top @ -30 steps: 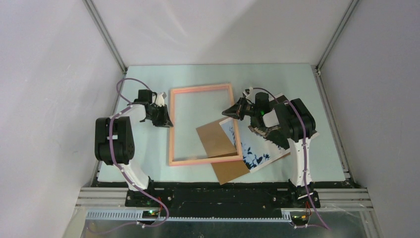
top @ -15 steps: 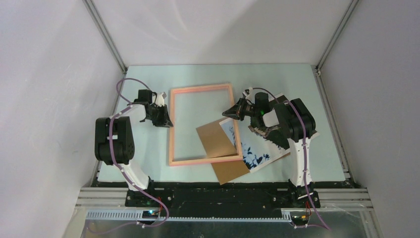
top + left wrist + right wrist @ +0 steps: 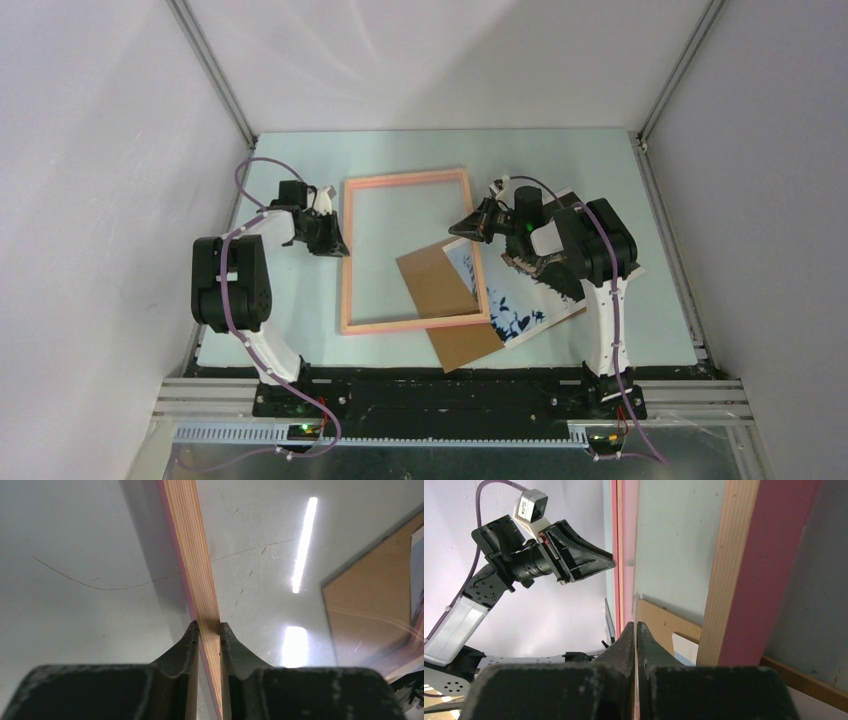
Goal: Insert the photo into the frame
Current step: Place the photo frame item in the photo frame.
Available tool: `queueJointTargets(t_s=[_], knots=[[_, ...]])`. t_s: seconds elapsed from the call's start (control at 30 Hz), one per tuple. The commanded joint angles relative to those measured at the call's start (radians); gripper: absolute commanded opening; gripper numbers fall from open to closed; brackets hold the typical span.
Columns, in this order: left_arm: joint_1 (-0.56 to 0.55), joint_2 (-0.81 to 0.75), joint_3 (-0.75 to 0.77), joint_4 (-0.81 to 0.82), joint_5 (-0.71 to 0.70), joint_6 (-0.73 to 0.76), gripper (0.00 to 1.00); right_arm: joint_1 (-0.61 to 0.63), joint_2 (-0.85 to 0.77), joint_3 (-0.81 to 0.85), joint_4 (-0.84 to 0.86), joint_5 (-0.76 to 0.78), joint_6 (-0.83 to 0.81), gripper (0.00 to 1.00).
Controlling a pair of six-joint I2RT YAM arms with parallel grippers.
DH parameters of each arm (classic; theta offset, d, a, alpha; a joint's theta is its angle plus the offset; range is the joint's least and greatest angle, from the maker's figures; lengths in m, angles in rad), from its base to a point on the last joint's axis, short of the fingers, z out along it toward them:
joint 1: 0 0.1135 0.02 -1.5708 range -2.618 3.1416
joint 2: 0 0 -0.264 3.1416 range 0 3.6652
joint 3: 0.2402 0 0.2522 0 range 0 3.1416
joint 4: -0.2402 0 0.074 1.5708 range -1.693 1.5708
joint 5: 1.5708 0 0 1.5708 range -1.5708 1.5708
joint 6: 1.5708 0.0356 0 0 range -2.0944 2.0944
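Observation:
The salmon-pink frame (image 3: pixel 408 179) lies mid-table. My left gripper (image 3: pixel 338 243) is shut on its left rail; the left wrist view shows both jaws (image 3: pixel 206 626) pressed on the rail's wooden edge (image 3: pixel 192 555). My right gripper (image 3: pixel 462 228) is at the right rail. In the right wrist view its jaws (image 3: pixel 636 625) are shut on a thin pale edge just inside that rail (image 3: pixel 744 570), apparently the frame's clear pane. The photo (image 3: pixel 520 305) lies right of the frame, partly under its rail and my right arm, and on top of the brown board.
The brown backing board (image 3: pixel 440 285) lies tilted under the frame's lower right corner and sticks out past the bottom rail; it shows through the pane in the left wrist view (image 3: pixel 370 610). The pale green mat (image 3: pixel 580 170) ends at the enclosure walls.

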Motion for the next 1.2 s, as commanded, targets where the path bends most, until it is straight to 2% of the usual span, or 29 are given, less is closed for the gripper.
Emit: queueJointTargets(t_s=[0.0,0.5,1.0,1.17], knots=[[-0.011,0.009,-0.005,0.003,0.054,0.005,0.09,0.02,-0.026,0.042,0.039,-0.015,-0.032,0.02],[-0.01,0.002,-0.007,0.002,0.052,0.004,0.1,0.018,-0.042,0.051,-0.001,-0.003,-0.091,0.01],[-0.01,-0.011,-0.004,0.001,0.043,-0.001,0.25,0.023,-0.053,0.075,-0.12,0.026,-0.162,0.19],[-0.011,-0.017,-0.004,0.003,0.037,-0.001,0.32,0.021,-0.065,0.075,-0.161,0.038,-0.194,0.21]])
